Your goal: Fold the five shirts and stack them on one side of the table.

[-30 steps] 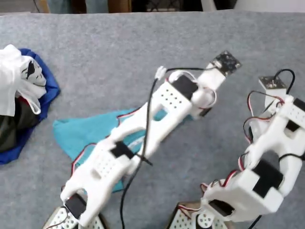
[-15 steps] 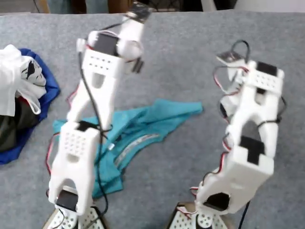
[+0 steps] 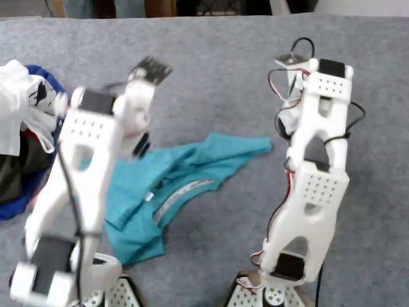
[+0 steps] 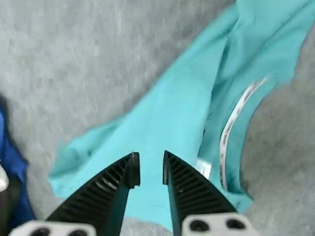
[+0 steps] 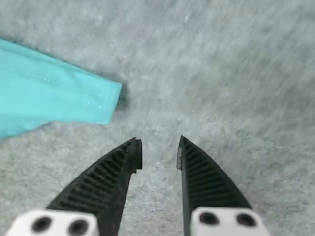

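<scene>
Well, crumpled teal shirt (image 3: 185, 176) on grey felt (image 3: 223, 64); L gripper (image 4: 150, 157), R gripper (image 5: 159, 142) fingers (image 5: 115, 172) ajar, empty.

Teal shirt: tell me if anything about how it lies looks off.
The teal shirt lies crumpled and twisted on the table, one end stretched out long, neck label showing. The other shirts sit in a loose heap, unfolded.

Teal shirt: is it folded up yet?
Not folded. The teal shirt lies rumpled and bunched on the table, one end stretched out sideways.
</scene>
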`<act>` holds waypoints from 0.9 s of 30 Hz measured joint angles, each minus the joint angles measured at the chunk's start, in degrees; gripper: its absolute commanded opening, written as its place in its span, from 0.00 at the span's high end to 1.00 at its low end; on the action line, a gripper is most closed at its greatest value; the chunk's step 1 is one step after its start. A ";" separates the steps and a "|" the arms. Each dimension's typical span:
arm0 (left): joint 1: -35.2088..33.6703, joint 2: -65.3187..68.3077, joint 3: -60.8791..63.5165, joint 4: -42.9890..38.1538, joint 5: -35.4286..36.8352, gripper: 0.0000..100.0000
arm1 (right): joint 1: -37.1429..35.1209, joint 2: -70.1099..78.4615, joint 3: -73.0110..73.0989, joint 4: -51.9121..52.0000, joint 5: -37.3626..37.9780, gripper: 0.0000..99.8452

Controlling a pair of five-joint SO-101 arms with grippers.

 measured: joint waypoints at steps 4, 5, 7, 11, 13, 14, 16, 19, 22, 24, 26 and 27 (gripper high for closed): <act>-0.26 -13.01 21.10 -5.27 -4.40 0.89 | -0.62 0.09 -0.09 0.18 0.00 0.87; -0.53 -15.91 25.49 -6.15 -5.54 0.89 | -0.88 0.18 -0.09 0.26 0.00 0.87; -1.58 -21.27 33.05 -7.03 -7.65 0.89 | -1.58 0.18 -0.09 0.26 0.00 0.87; -5.45 -29.89 39.74 -6.15 -12.57 0.89 | -3.16 0.18 -0.09 0.26 -0.35 0.87; -7.47 -32.53 40.62 -4.40 -14.51 0.89 | -3.96 0.18 -0.09 0.26 -1.76 0.87; -8.53 -33.23 41.05 -3.96 -14.95 0.89 | -4.40 0.18 -0.09 0.26 -2.37 0.87; -10.55 -33.76 41.14 -3.69 -15.47 0.89 | -5.45 0.18 -0.09 0.26 -2.99 0.87; -12.66 -34.20 41.14 -3.60 -15.74 0.89 | -7.56 0.18 -0.09 0.26 -4.84 0.87; -13.54 -34.20 41.85 -3.96 -16.00 0.89 | -9.41 0.18 -0.09 0.26 -7.82 0.87; -13.54 -34.20 42.37 -3.96 -16.09 0.89 | -10.46 0.62 -0.09 0.26 -9.67 0.87; -13.71 -34.20 43.08 -3.96 -16.09 0.89 | -11.25 0.79 -0.09 0.18 -10.90 0.87; -13.71 -34.20 43.25 -3.96 -16.09 0.89 | -11.43 0.79 -0.09 -0.09 -11.43 0.87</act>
